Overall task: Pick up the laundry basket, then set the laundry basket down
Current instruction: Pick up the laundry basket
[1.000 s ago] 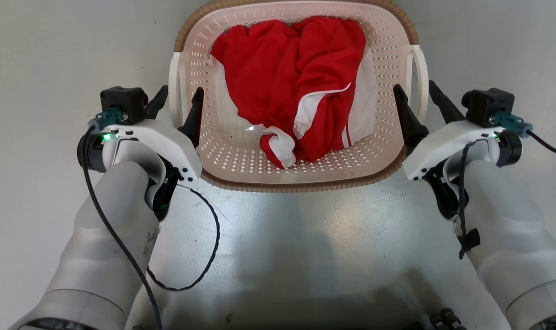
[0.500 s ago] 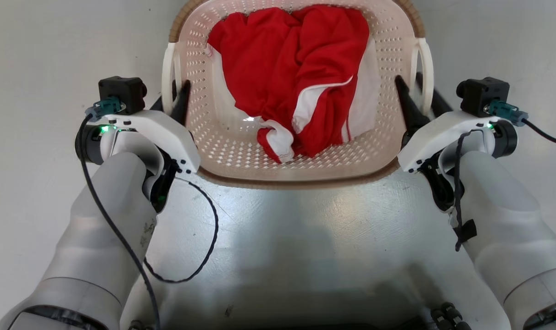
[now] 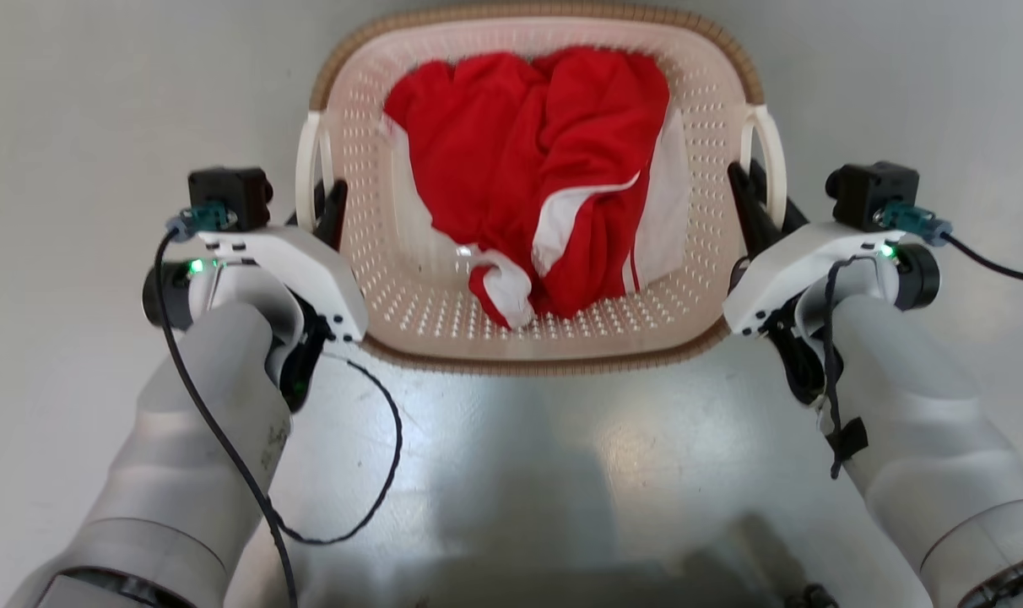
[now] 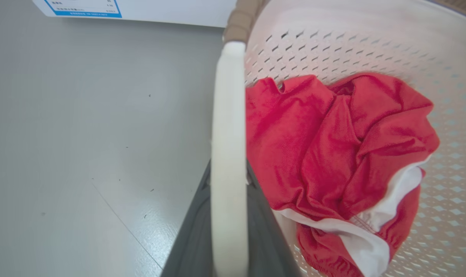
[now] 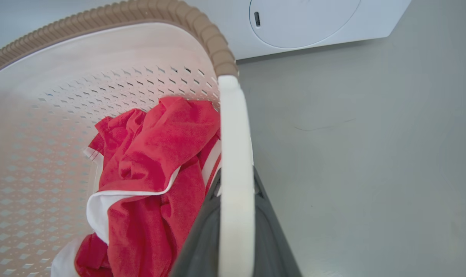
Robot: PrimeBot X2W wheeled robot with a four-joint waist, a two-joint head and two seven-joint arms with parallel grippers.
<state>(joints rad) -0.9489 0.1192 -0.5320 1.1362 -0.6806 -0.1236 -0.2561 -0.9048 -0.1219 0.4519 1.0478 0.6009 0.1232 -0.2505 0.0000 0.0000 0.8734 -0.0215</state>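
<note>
Straight ahead, laundry basket (image 3: 545, 365), left gripper (image 3: 326, 198) gripping left handle (image 3: 306, 165), right gripper (image 3: 746, 181) gripping right handle (image 3: 776, 160)

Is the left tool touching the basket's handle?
Touching. Left wrist view: the left tool clamps the laundry basket's white handle, a dark finger against each side.

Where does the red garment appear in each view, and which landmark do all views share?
Head view: the red garment lies upper centre, inside the laundry basket.
Left wrist view: the garment is right of centre.
Right wrist view: the garment is lower left of centre.
Shared landmark: the basket's brown rim.
</note>
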